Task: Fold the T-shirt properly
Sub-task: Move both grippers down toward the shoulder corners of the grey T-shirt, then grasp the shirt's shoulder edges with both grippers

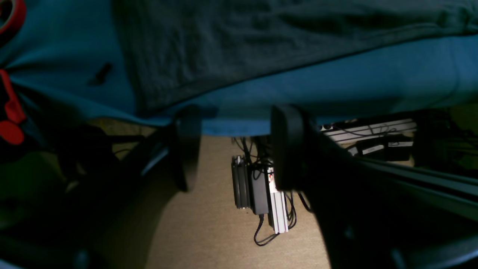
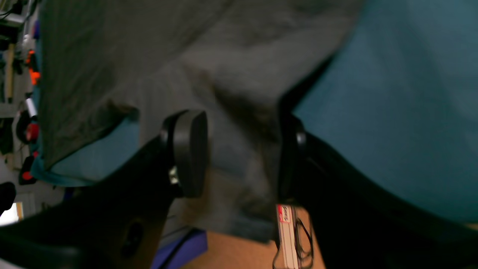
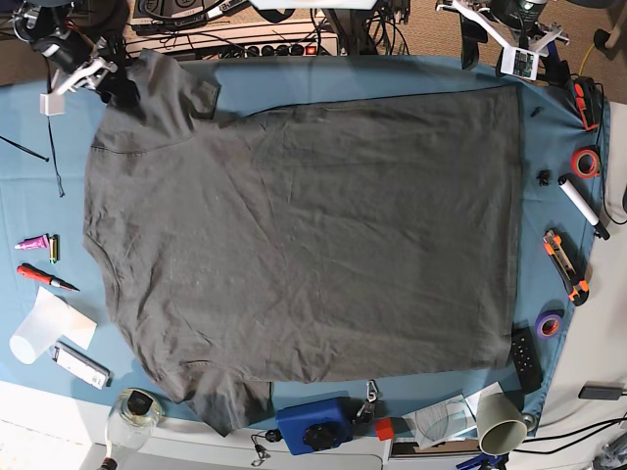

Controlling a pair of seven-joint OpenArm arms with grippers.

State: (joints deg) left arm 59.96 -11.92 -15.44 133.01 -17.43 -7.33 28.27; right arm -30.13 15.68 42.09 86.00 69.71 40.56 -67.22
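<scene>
your t-shirt [image 3: 304, 245] lies spread flat on the blue cloth [image 3: 558, 225] that covers the desk, collar end toward the base view's left and hem toward its right, one sleeve at the top left corner and the other at the bottom left. no fold shows in it, so judge the task as barely started; it is laid out wide so that both arms can take an edge at once.

your right gripper [image 2: 239, 153] sits at the top left corner of the base view, over the far sleeve. its jaws are spread, and in the right wrist view grey cloth lies between them. nothing is pinched there, and the view is too blurred to say whether the pads touch the fabric. it looks placed to close on that sleeve or shoulder.

your left gripper [image 1: 231, 145] hangs at the top right corner, by the hem. its jaws are spread too and hold nothing. in the left wrist view they sit at the desk's far edge, with the floor and a power brick [image 1: 257, 190] showing between them, and the shirt's hem corner lies just inboard on the cloth. it probably needs to come in over the hem before it can grip.

both arms reach in from the far side, wrists angled down toward the desk edge.
</scene>
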